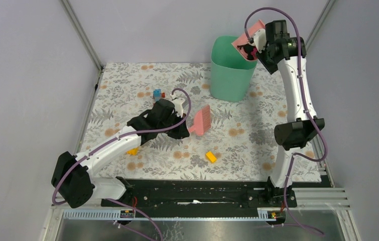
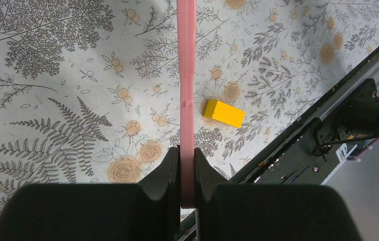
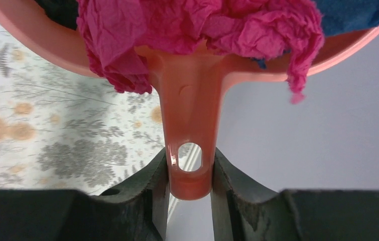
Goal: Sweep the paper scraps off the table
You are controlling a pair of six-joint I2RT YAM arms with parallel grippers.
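A: What is taking up the most room?
B: The flowered surface is filling the middle of the top view, and a green bin is standing upright on it toward 12 o'clock.
A: And the right tool?
B: The right tool is hanging above the bin's rim at about 2 o'clock, its fingers pressing both sides of the handle of a pink dustpan — closed tight on it.
A: Where are the paper scraps sitting?
B: The paper scraps are lying crumpled in the dustpan's tray, magenta ones with some blue behind, up over the bin.
A: The left one?
B: The left tool is clamping the handle of a pink brush near the centre, its head sticking out toward 3 o'clock; whether it is touching the cover, I cannot tell.
A: Anything smaller?
B: A yellow brick is lying flat at 5 o'clock from the brush, apart from it — and blue and red bricks are sitting at 11 o'clock of the left tool.
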